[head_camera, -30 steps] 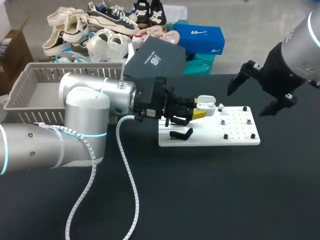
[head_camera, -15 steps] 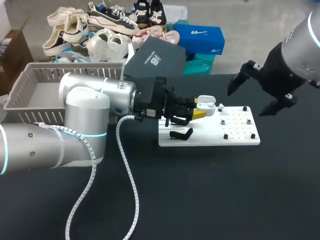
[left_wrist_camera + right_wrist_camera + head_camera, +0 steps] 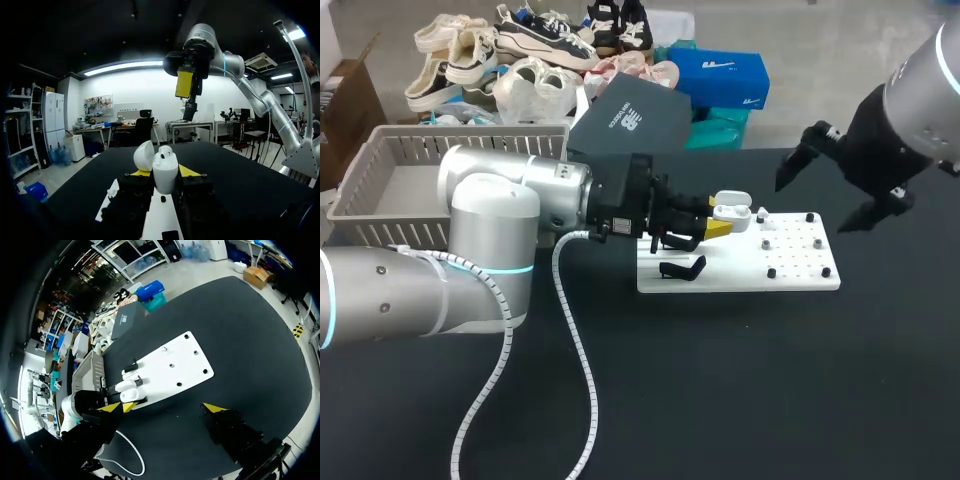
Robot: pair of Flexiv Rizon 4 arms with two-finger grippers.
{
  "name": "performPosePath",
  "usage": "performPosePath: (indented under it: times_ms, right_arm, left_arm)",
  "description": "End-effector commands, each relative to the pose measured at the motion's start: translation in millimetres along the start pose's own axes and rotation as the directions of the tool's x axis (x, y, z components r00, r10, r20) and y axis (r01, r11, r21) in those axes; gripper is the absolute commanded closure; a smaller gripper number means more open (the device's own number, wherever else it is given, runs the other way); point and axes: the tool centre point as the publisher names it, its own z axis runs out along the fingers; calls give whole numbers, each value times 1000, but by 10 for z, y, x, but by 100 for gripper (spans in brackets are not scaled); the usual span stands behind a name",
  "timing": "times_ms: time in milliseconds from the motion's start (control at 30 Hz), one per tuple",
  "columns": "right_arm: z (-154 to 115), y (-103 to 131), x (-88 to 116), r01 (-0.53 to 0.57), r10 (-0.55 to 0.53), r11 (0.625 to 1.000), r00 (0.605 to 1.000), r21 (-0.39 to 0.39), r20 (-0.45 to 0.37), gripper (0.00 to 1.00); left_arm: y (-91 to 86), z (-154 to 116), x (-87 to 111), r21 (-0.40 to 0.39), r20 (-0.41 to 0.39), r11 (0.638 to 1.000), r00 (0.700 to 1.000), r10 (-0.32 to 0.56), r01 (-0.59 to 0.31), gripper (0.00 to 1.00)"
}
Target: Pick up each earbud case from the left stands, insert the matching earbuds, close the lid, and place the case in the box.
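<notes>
A white earbud case (image 3: 731,211) with its lid tipped open sits between the yellow fingertips of my left gripper (image 3: 716,229), which is shut on it just above the left part of the white board (image 3: 800,258). In the left wrist view the case (image 3: 165,171) stands upright between the fingers, and its lid (image 3: 144,155) leans to one side. My right gripper (image 3: 826,192) hangs open, high over the board's far right end, with nothing in it. From the right wrist view the case (image 3: 128,390) lies to the left of that gripper (image 3: 165,408).
A black stand (image 3: 682,268) sits on the board's near left corner. Several small dark pegs (image 3: 771,272) dot the board. A grey slatted basket (image 3: 380,180) stands at the table's far left. A dark grey box lid (image 3: 632,118) lies behind the board.
</notes>
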Motion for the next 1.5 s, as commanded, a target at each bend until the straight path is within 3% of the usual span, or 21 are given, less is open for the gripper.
performPosePath:
  times_ms: [33, 433, 533, 833, 1067, 1267, 1500]
  right_arm:
    - [-11, -17, 8, 1, -1, 1000, 1000, -3, 1, 0]
    - [-11, -17, 8, 1, -1, 1000, 1000, -3, 1, 0]
    - [37, 102, -28, 33, -33, 999, 999, -4, -29, 0]
    - [84, 116, -366, 150, -150, 989, 988, 10, -30, 0]
    - [164, 69, -712, 165, -165, 985, 986, 45, 3, 0]
    - [367, 87, -815, 279, -280, 958, 960, 64, 5, 0]
    - [671, 93, -894, 326, -328, 940, 945, 94, 5, 0]
  left_arm:
    - [-2, 3, -1, -2, -1, 1000, 1000, 1, -1, 100]
    - [-2, 3, -1, -2, -1, 1000, 1000, 1, -1, 100]
    - [-2, 3, -1, -2, -1, 1000, 1000, 1, -1, 100]
    - [-2, 3, -1, -2, -1, 1000, 1000, 1, -1, 100]
    - [-2, 3, -1, -2, -1, 1000, 1000, 1, -1, 100]
    - [-2, 3, -1, -2, -1, 1000, 1000, 1, -1, 100]
    - [-2, 3, -1, -2, -1, 1000, 1000, 1, -1, 100]
